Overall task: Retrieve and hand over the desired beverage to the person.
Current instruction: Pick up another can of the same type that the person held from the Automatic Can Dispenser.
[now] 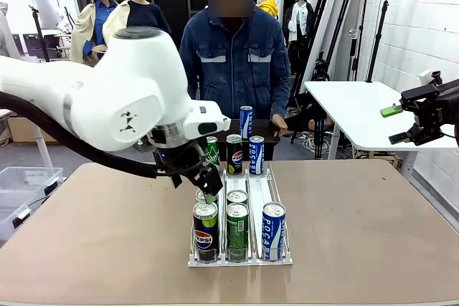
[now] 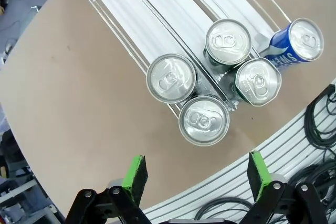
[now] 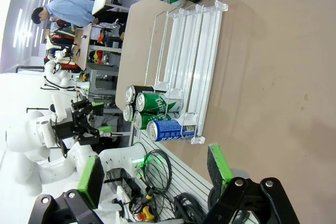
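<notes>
Left arm: the left gripper [image 2: 197, 161] is hanging low over the left lane of the rack [image 1: 240, 259], just above the cans there. Its two green fingers [image 2: 135, 174] are standing wide apart and are holding nothing.
Right arm: the right gripper [image 3: 155, 161] is hanging up high at the right side, well apart from the rack. Its fingers are spread wide too, with nothing between them.
Rack: it is lying in the middle of the brown table [image 1: 358, 234], and it has three lanes.
Near row: a Pepsi can [image 1: 204, 231], a green can [image 1: 237, 226] and a blue can [image 1: 273, 228] are standing side by side. Two more cans are waiting right behind the first two.
Far row: a far green can [image 1: 212, 150], a far Pepsi can [image 1: 234, 154] and a far blue can [image 1: 256, 155] are standing at the other end.
Lone can: one tall blue can [image 1: 246, 121] is standing farther back, near the person's hand [image 1: 278, 127].
Person: the person [image 1: 235, 62] in the denim jacket is standing at the far side, facing the rack.
Wanted drink: I cannot tell which can it is. No can is sitting in a gripper.
</notes>
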`<state>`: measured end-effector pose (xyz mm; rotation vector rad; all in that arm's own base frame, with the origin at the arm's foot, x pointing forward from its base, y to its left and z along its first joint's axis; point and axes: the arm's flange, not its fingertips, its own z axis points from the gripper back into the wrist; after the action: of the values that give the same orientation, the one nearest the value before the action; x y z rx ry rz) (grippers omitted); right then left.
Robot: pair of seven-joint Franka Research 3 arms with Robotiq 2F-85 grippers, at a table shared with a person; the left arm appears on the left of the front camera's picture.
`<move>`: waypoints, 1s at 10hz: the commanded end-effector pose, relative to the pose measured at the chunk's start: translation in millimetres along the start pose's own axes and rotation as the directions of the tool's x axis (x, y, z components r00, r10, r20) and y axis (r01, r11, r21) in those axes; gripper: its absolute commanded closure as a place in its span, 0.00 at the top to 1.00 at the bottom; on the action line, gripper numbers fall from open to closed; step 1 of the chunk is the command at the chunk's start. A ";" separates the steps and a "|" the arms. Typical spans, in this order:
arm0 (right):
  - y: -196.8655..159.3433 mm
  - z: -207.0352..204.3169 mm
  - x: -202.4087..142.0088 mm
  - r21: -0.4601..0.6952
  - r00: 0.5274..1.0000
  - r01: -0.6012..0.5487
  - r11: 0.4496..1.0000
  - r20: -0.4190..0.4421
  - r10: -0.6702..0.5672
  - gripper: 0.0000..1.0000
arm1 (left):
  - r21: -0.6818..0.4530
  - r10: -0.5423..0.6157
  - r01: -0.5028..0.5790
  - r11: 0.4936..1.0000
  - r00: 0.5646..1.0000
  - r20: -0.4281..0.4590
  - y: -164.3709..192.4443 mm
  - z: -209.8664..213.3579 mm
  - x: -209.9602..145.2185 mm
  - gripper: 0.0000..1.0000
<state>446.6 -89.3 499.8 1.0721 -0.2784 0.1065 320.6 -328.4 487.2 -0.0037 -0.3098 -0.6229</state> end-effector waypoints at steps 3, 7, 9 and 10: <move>-0.1 -0.2 -0.3 0.001 1.000 0.005 1.000 0.001 -0.005 1.00 | 0.040 0.031 -0.029 0.999 0.998 -0.061 -13.3 -21.6 22.2 1.00; -0.1 -0.2 -0.3 0.001 1.000 0.005 1.000 0.001 -0.005 1.00 | 0.057 0.083 -0.077 0.995 0.989 -0.121 -6.9 -37.3 32.7 1.00; -0.1 -0.2 -0.3 0.001 1.000 0.005 1.000 0.001 -0.005 1.00 | 0.067 0.092 -0.083 0.994 0.986 -0.138 -6.9 -43.6 33.5 1.00; -0.1 -0.2 -0.3 0.001 1.000 0.005 1.000 0.001 -0.005 1.00 | 0.069 0.098 -0.089 0.994 0.985 -0.143 -5.8 -47.2 34.7 1.00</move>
<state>446.6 -89.4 499.7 1.0721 -0.2783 0.1064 352.9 -351.6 449.9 0.0546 -0.1863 -0.5451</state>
